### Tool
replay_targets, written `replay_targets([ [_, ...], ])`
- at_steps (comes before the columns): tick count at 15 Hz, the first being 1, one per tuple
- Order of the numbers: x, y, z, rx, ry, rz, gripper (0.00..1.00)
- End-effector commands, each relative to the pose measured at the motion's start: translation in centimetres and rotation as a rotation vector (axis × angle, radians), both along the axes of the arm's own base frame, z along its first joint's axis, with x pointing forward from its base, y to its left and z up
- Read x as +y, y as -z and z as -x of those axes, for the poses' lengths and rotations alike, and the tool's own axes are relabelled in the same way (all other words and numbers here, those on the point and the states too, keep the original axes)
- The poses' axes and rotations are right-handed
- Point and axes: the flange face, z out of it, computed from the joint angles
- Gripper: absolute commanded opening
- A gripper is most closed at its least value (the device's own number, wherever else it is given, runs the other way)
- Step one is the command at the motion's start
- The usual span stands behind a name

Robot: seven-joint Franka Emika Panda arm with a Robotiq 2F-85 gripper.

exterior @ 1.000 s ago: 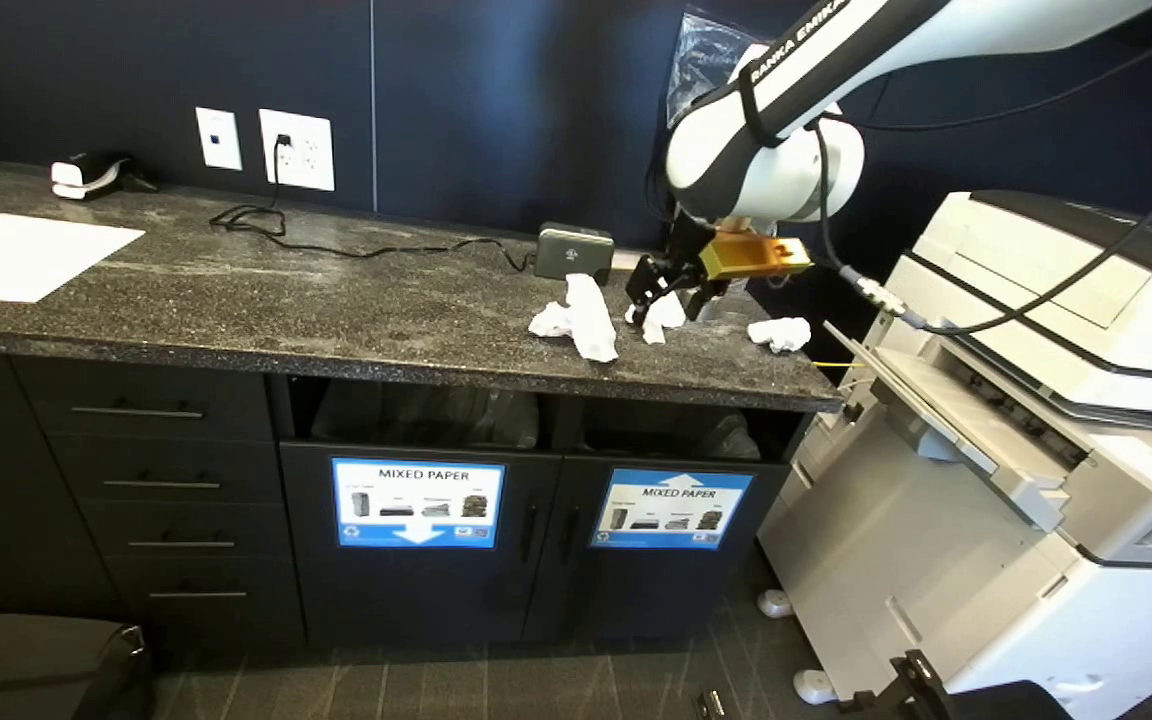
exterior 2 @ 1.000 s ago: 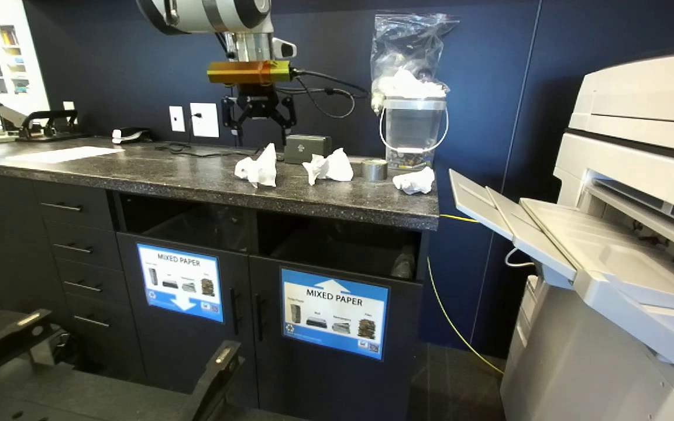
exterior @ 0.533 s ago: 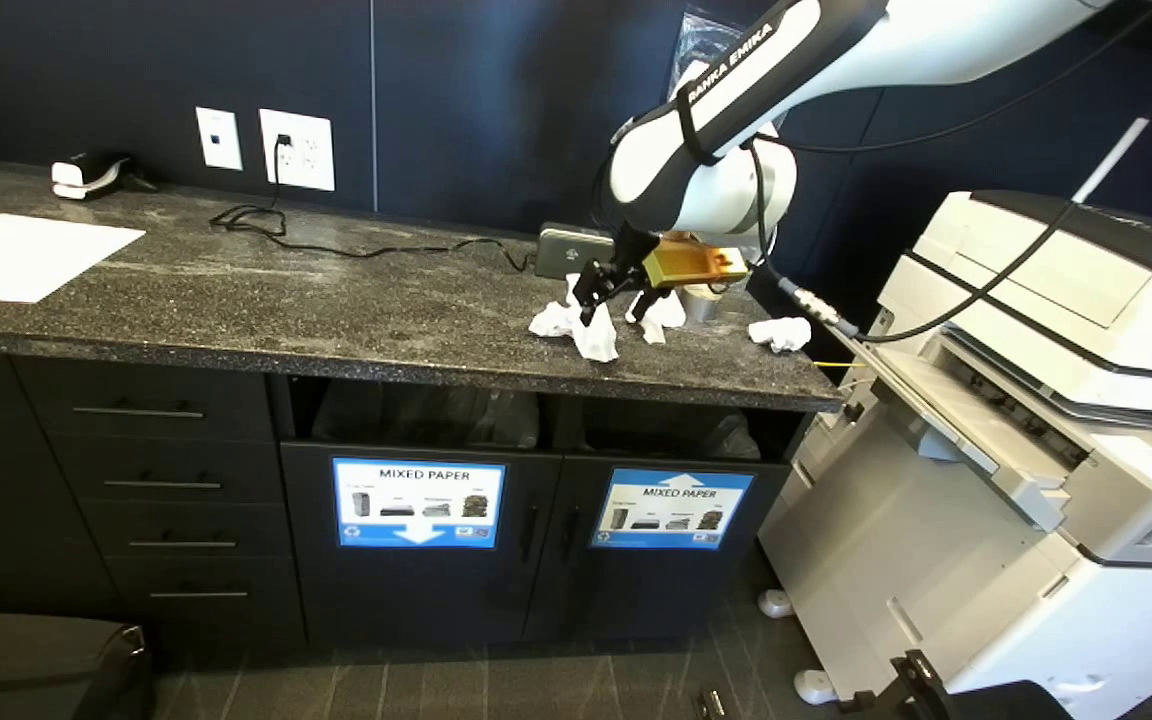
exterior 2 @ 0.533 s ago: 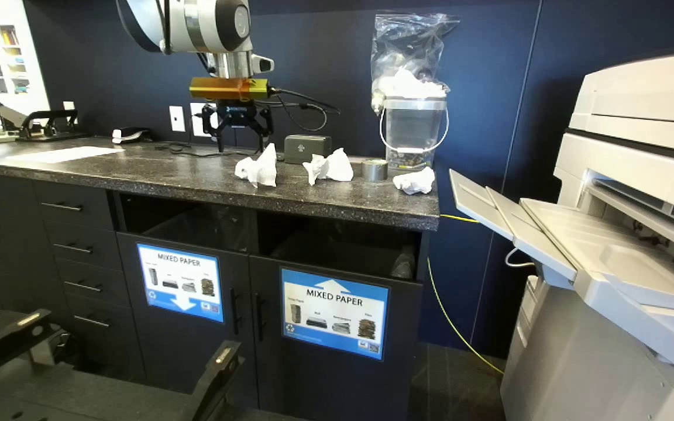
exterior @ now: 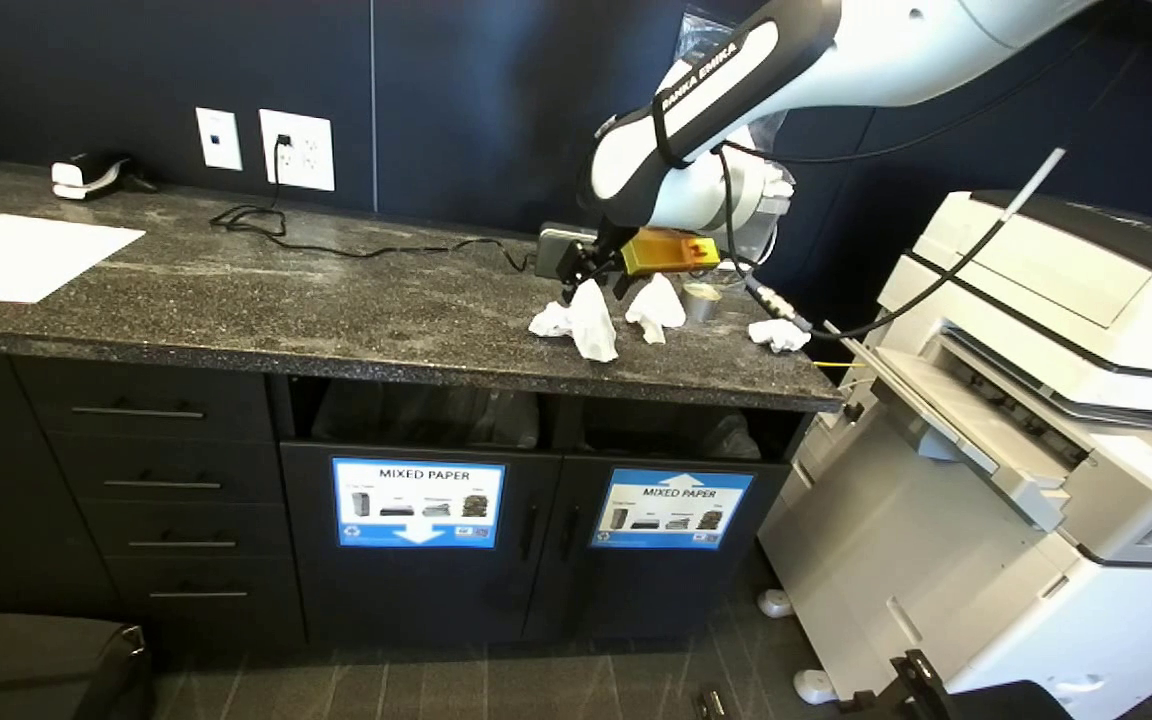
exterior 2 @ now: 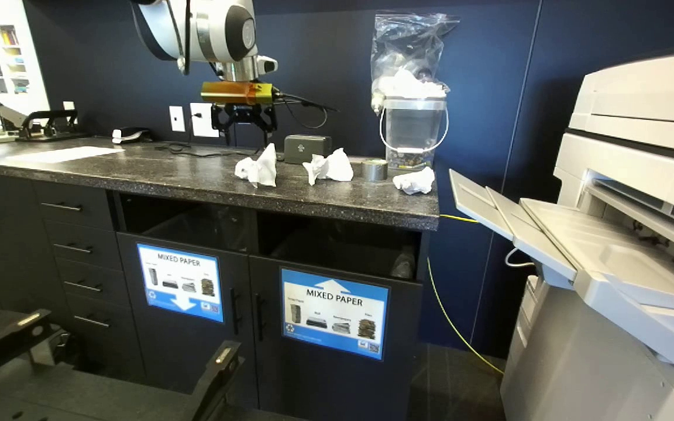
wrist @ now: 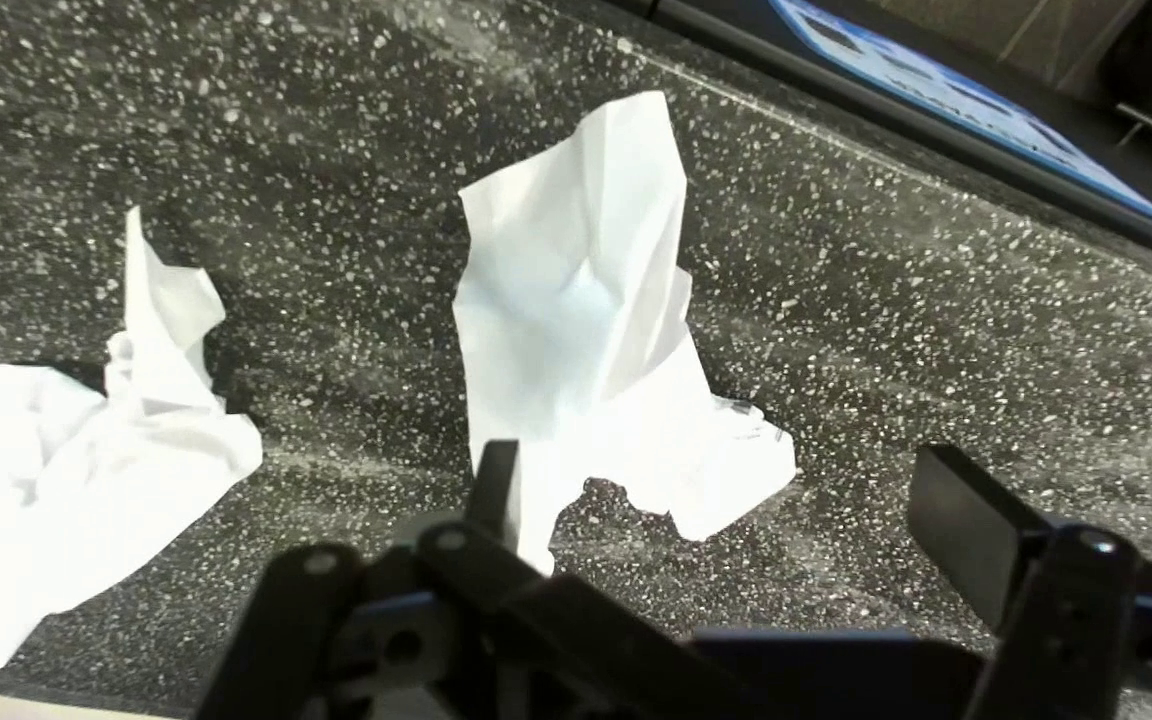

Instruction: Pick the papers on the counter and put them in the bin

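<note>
1. Papers (exterior 2: 337, 166), three crumpled white wads, lie on the dark speckled counter (exterior: 376, 300), toward its right end in both exterior views.
2. The left wad (exterior: 591, 325) is the nearest to the gripper (exterior 2: 247, 143), which hangs above the counter. This wad has one tall folded flap and, at its side, a smaller lump.
3. The two fingers (wrist: 966, 540) of the gripper are spread wide. In the wrist view, the lower part of the left wad appears between them, and one of them covers its edge; whether they touch, I cannot tell.
4. The middle wad (exterior: 658, 308) is situated between the left wad and a grey tape roll (exterior 2: 374, 169). The right wad (exterior 2: 416, 181) rests near the corner of the counter.
5. Behind the wads stand a small dark box (exterior 2: 308, 149) and a clear bucket (exterior 2: 413, 128).
6. Below the counter one sees two dark bin openings (exterior 2: 337, 245), and under each a door (exterior 2: 325, 374) with a sign (exterior: 418, 503) that reads MIXED PAPER.
7. Further along the counter, well apart from the wads, lies a flat white sheet (exterior: 31, 258).
</note>
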Motion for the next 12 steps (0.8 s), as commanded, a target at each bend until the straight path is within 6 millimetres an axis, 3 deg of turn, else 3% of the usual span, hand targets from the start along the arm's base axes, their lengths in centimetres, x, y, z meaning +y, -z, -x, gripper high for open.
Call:
replay_targets([
  [1, 0.7, 2.1, -3.1, -0.026, -0.005, -0.031, 1.00],
  [7, 0.3, 5.2, -6.5, -0.064, 0.006, -0.031, 1.00],
  [12, -0.2, 7.6, -8.1, -0.069, 0.016, -0.021, 1.00],
])
